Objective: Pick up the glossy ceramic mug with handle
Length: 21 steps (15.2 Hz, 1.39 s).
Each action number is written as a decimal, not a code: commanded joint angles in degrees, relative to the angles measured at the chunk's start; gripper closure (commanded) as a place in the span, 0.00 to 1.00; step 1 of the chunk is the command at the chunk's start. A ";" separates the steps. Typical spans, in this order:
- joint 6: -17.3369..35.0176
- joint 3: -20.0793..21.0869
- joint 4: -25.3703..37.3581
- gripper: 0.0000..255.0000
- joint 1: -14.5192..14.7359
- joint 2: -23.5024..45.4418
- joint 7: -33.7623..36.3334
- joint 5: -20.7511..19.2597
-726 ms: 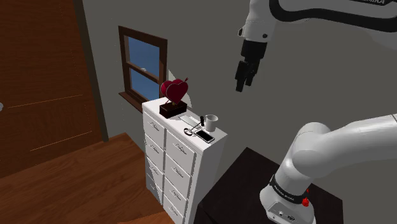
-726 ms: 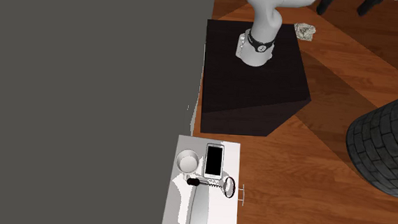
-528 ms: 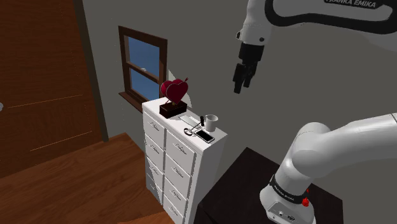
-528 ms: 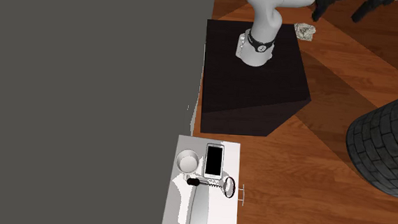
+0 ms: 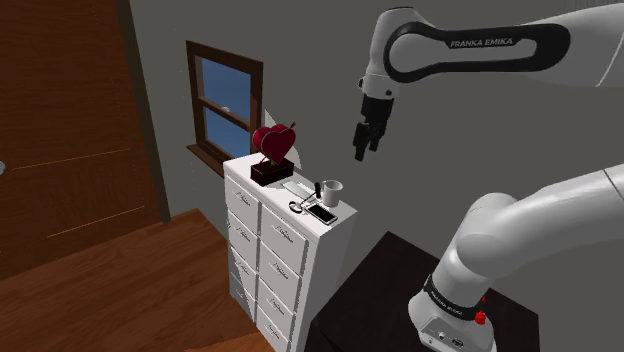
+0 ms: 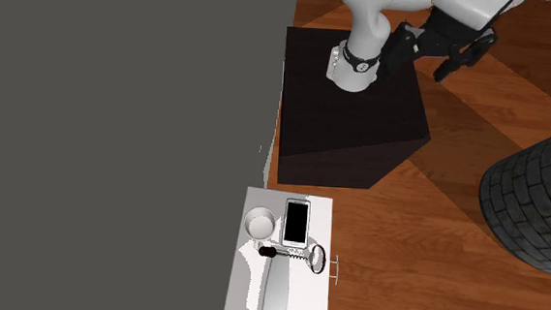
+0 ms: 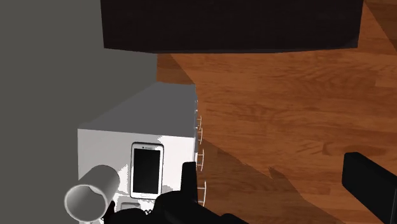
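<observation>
You have a wide wooden floor (image 6: 456,188) under everything, and on it the dark boxy stand (image 6: 353,124) that carries the white arm (image 5: 520,230), which rises and bends over towards the shoulder view's left. Next in size is the white chest of drawers (image 5: 285,245), set against the grey wall under a small window (image 5: 225,105); its top holds several loose items. The biggest of them is a dark red heart ornament (image 5: 275,142) on a brown base, at the end nearest the window. The gripper (image 5: 364,148) hangs high in the air, pointing down, with its jaws spread wide and nothing between them; the wrist view has the two fingers far apart. A black-screened phone (image 6: 297,222) lies flat near the chest's end closest to the stand, and a small black-handled tool (image 6: 293,254) lies just beyond it. The white mug (image 5: 331,190) stands upright just beside the phone, on the wall side, at that same end of the top. The move turns on this: the mug sits well below the gripper and well over towards the wall, so you would need a long descent with a long shift that way. Its long axis is vertical, mouth up. I cannot tell which way the handle points, so judge that before you close.
</observation>
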 commanded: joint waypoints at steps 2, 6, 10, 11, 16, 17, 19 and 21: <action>6.14 -1.51 -1.31 0.00 -0.78 4.61 -1.51 -1.17; 13.41 -3.69 -1.93 0.00 -1.92 11.05 -3.70 -2.54; 20.37 -5.84 -1.24 0.00 -2.90 18.45 -5.90 -3.44; 22.02 -6.35 -0.87 0.00 -3.12 20.43 -6.47 -3.56; 29.64 -8.71 2.20 0.00 -4.13 30.80 -9.53 -3.36; 31.00 -9.12 3.05 0.00 -4.33 32.96 -10.20 -3.15; 33.54 -9.84 4.96 0.00 -4.77 37.32 -11.62 -2.53; 35.82 -10.40 7.17 0.00 -5.28 41.72 -13.10 -1.69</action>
